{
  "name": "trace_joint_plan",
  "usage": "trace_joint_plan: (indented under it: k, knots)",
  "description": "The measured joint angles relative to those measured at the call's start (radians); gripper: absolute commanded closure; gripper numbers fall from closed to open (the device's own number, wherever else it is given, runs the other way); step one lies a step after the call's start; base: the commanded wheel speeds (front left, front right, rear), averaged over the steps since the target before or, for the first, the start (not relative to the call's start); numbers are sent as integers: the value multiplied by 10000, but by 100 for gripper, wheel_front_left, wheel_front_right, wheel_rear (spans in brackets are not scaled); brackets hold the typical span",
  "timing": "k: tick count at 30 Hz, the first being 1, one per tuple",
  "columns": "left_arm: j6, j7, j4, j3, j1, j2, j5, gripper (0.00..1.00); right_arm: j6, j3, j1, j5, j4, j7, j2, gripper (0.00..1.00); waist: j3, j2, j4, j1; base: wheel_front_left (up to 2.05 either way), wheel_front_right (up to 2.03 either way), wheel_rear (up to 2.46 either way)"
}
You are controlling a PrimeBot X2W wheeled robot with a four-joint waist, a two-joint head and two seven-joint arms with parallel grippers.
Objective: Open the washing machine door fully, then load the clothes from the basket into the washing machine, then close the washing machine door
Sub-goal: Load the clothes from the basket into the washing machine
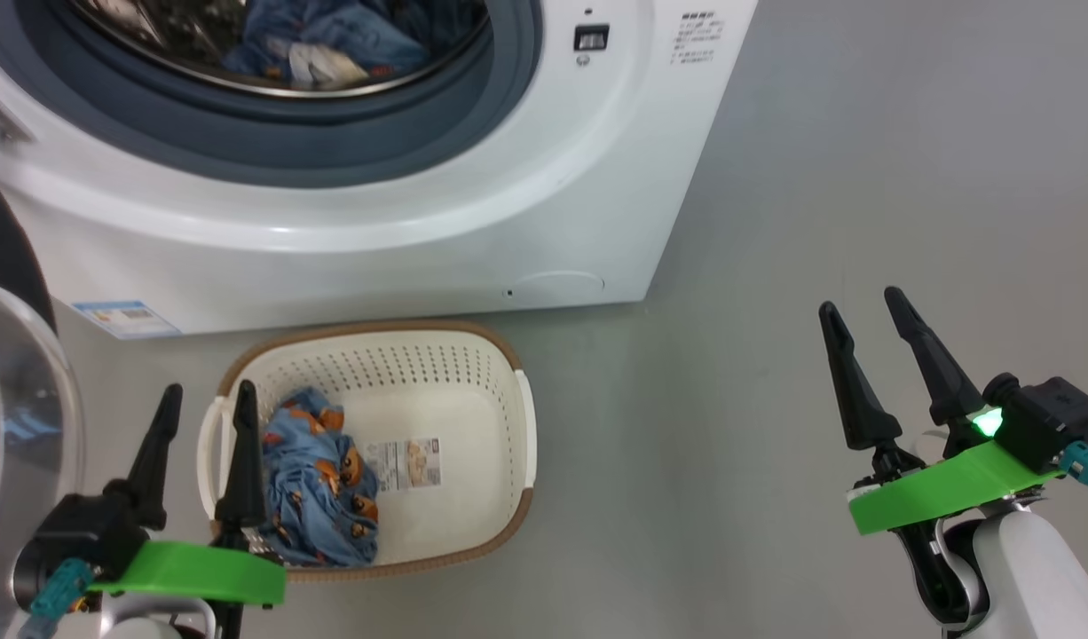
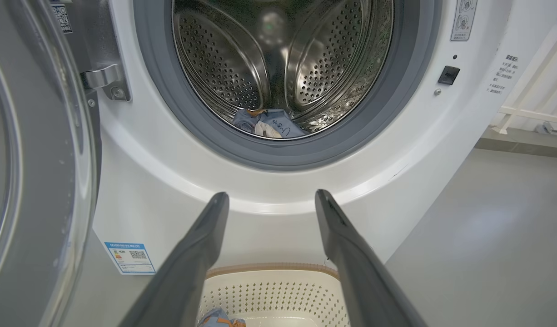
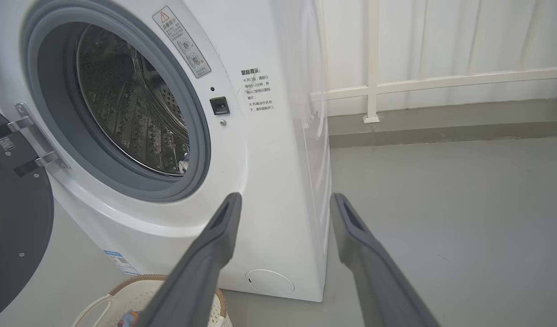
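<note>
The white washing machine (image 1: 473, 222) stands with its door (image 1: 11, 417) swung wide open at the left; the door's glass bowl (image 2: 28, 181) shows beside the hinge. Blue and cream clothes (image 1: 322, 44) lie in the steel drum (image 2: 283, 59). On the floor in front sits the cream basket (image 1: 473, 355) with a light-blue printed garment (image 1: 318, 488) in its left half. My left gripper (image 1: 207, 395) is open above the basket's left rim, empty. My right gripper (image 1: 863, 306) is open over bare floor to the right, empty.
Grey floor (image 1: 863, 177) spreads to the right of the machine. A white railing (image 3: 442, 81) and a raised grey step (image 3: 442, 122) run along the wall behind it. A paper label (image 1: 406, 463) lies on the basket's bottom.
</note>
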Motion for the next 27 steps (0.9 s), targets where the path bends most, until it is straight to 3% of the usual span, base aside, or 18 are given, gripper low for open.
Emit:
trace_joint_plan:
  k: [12,27]
  knots:
    - [-326,0,1429,-8,-1289,21,0,0,-2,-138,-514,-188,-226,0,98,0,1048,0,-21,0,0,0,0]
    - [-809,-2,4232,113,-3327,278,0,0,-2,-159,-1160,-265,-428,0,176,0,2488,0,-217,1,0,0,0]
